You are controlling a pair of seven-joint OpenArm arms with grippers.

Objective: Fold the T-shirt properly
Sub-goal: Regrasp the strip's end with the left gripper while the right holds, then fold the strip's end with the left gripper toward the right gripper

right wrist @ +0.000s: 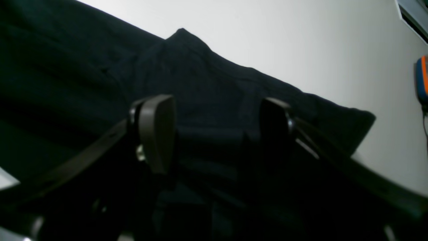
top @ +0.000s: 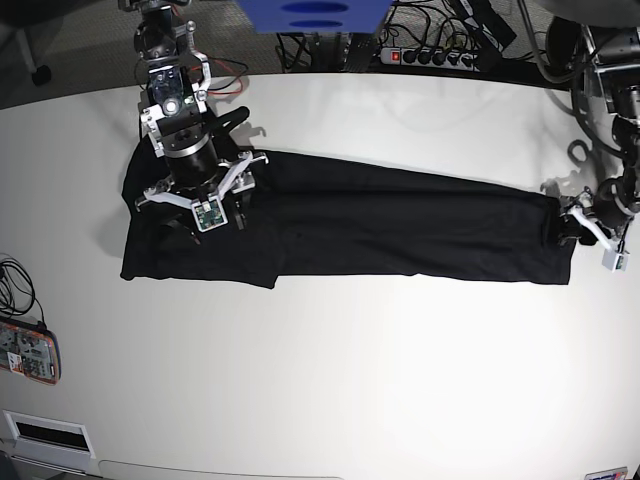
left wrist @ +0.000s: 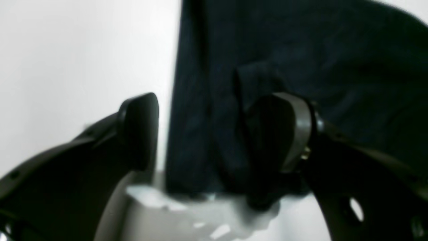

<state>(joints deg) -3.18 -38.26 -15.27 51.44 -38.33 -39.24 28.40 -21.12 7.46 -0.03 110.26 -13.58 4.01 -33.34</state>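
The black T-shirt (top: 400,225) lies on the white table (top: 330,360) as a long narrow band from left to right. My right gripper (top: 190,205) hovers well above its wider left end. In the right wrist view the right gripper (right wrist: 215,134) is open, both fingers above dark T-shirt (right wrist: 67,67) fabric and nothing pinched. My left gripper (top: 570,225) sits at the band's right end. Seen from the left wrist, the left gripper (left wrist: 215,134) is open and straddles the edge of the T-shirt (left wrist: 334,67): one finger over bare table, the other over cloth.
An orange and blue device (top: 28,352) with a cable rests at the table's left edge, also seen as the device (right wrist: 422,78) in the right wrist view. A power strip (top: 430,55) and cables lie behind the far edge. A blue object (top: 310,12) hangs at the top.
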